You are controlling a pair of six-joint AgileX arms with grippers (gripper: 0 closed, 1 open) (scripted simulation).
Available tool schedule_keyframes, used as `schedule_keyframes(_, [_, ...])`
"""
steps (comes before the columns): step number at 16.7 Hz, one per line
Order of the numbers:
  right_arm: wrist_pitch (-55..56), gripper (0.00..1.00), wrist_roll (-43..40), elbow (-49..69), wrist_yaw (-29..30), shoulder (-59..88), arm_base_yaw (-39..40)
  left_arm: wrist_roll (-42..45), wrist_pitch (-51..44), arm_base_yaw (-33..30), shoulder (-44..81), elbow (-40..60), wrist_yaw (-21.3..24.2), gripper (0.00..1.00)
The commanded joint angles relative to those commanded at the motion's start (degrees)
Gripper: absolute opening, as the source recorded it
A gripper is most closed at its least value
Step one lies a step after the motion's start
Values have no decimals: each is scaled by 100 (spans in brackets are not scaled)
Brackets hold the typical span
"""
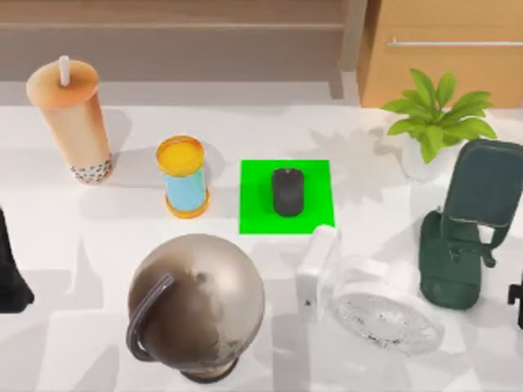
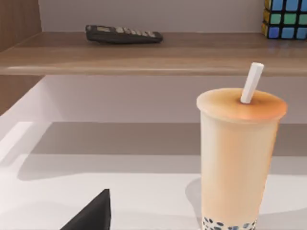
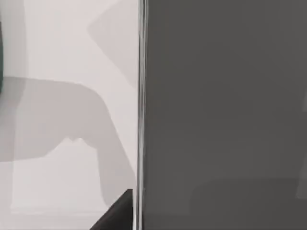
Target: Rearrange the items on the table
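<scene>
While my left pincer (image 2: 91, 213) looks at the upright cup (image 2: 240, 158), the top view shows the mouse (image 1: 288, 192) lying lengthwise toward the shelf (image 1: 172, 24); whether either pincer is open I cannot tell.

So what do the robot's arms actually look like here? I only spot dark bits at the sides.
Little of them shows. The left arm is a matte black, angular mass at the top view's left edge; the right arm is a small black sliver at its right edge. Each wrist view catches a plain black, wedge-shaped finger. No cables or markings are visible.
</scene>
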Motion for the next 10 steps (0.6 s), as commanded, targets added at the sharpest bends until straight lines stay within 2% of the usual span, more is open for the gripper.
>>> schedule_keyframes(5, [595, 0, 608, 185, 1673, -552, 1111, 0, 0, 0, 0, 0, 0, 100])
schedule_keyframes(10, [1496, 0, 940, 288, 2747, -380, 2638, 0, 0, 0, 0, 0, 0, 100])
